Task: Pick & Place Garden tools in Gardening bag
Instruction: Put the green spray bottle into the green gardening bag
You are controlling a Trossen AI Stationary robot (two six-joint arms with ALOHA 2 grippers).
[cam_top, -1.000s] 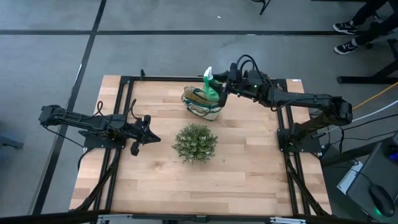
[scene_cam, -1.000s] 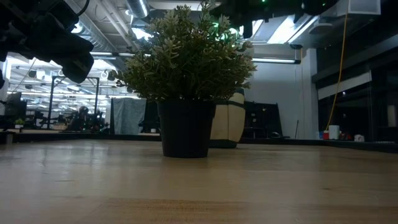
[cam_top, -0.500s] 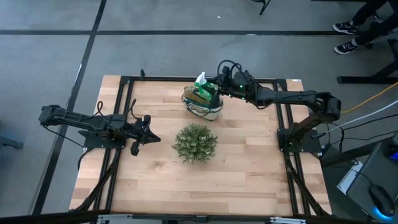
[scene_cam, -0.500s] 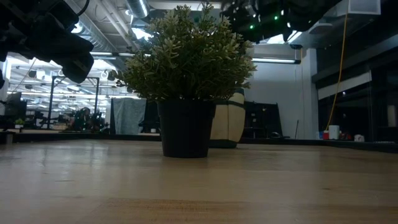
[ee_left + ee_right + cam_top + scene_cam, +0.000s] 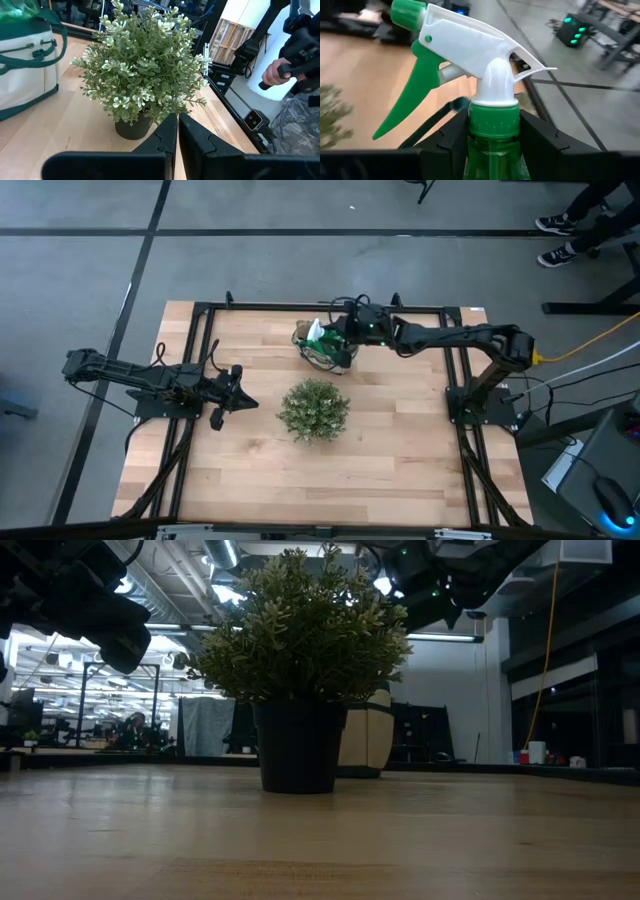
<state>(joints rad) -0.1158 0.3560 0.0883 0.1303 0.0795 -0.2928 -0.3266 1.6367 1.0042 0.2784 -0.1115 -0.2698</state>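
Note:
The cream gardening bag (image 5: 322,356) with dark green trim stands at the table's far middle. It also shows in the left wrist view (image 5: 25,60) and behind the plant in the low view (image 5: 368,740). My right gripper (image 5: 347,331) is shut on a green spray bottle (image 5: 318,332) with a white and green trigger head (image 5: 465,45), right over the bag's opening. Whether the bottle touches the bag, I cannot tell. My left gripper (image 5: 222,396) is shut and empty (image 5: 177,135), left of the plant. The other tools do not show. My right gripper pinches the spray bottle's neck just below the green collar (image 5: 492,150) between its two fingers (image 5: 445,145). The fingers come from the table's right, slanting down, and lie across the bottle's neck. The trigger head sticks out past the fingertips toward the table's left.
A round bushy plant in a dark pot (image 5: 314,409) stands mid-table, near side of the bag, between the two arms. A black frame rail (image 5: 300,307) runs along the table's far edge. A person's hand (image 5: 274,75) shows beyond the table in the left wrist view.
My right gripper has lowered the spray bottle toward the bag's opening. The bottle has tipped, its head leading toward the left. The bag has stayed in place.

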